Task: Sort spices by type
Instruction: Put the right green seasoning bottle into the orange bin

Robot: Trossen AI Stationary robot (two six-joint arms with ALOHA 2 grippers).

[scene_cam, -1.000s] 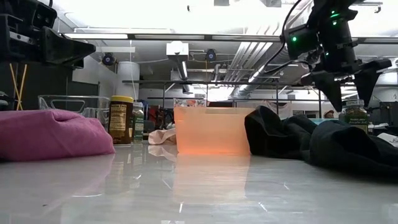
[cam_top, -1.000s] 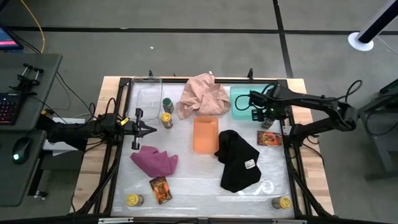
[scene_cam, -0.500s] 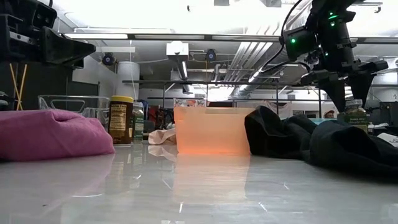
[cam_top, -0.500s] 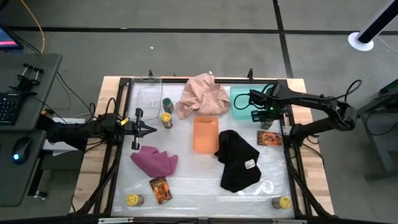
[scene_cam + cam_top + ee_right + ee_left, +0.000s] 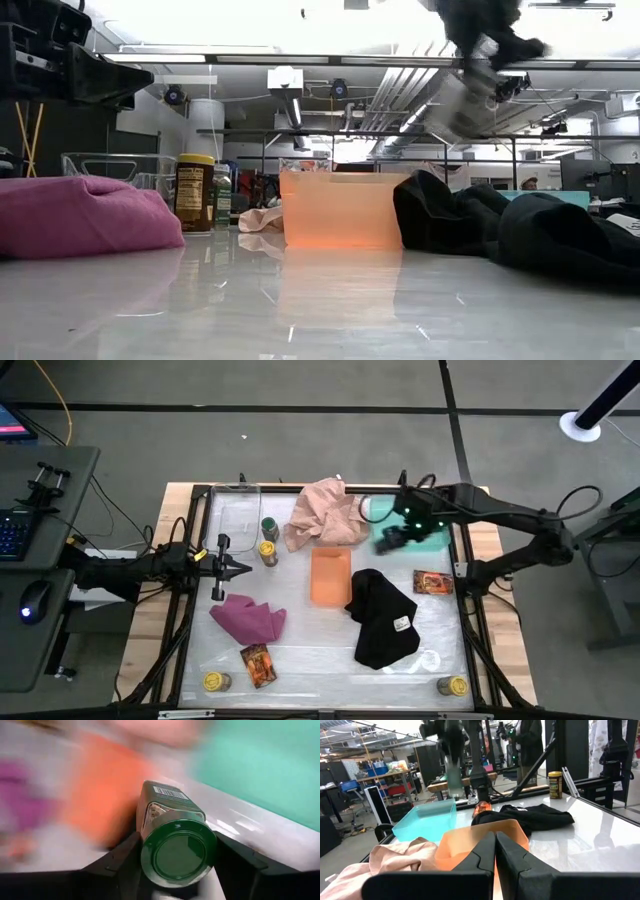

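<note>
Right gripper (image 5: 175,885), raised above the worktop (image 5: 300,650), clamped part-way closed on a green-lidded jar (image 5: 172,837); lid facing the wrist camera, barcode label visible on the jar's side. In the overhead view, gripper and jar (image 5: 388,538) blurred, over the near edge of the teal tray (image 5: 432,542), with the orange tray (image 5: 331,576) just beside and the black cloth (image 5: 382,617) just below. Crumpled pink cloth (image 5: 325,513) close on the side away from the teal tray. One red-brown packet (image 5: 433,582) near the gripper, flat on the worktop beside the black cloth.

Left gripper (image 5: 240,568), fingers pressed fully together and holding nothing, at the opposite side of the worktop. Just ahead of it, a yellow-lidded jar (image 5: 267,552) and a second green-lidded jar (image 5: 269,527), standing close together. Magenta cloth (image 5: 248,619) just beside this gripper. Farther from both grippers, along the front edge: second packet (image 5: 257,665) with a yellow-lidded jar (image 5: 214,681) next to it, and another yellow-lidded jar (image 5: 455,685) at the far front corner.
</note>
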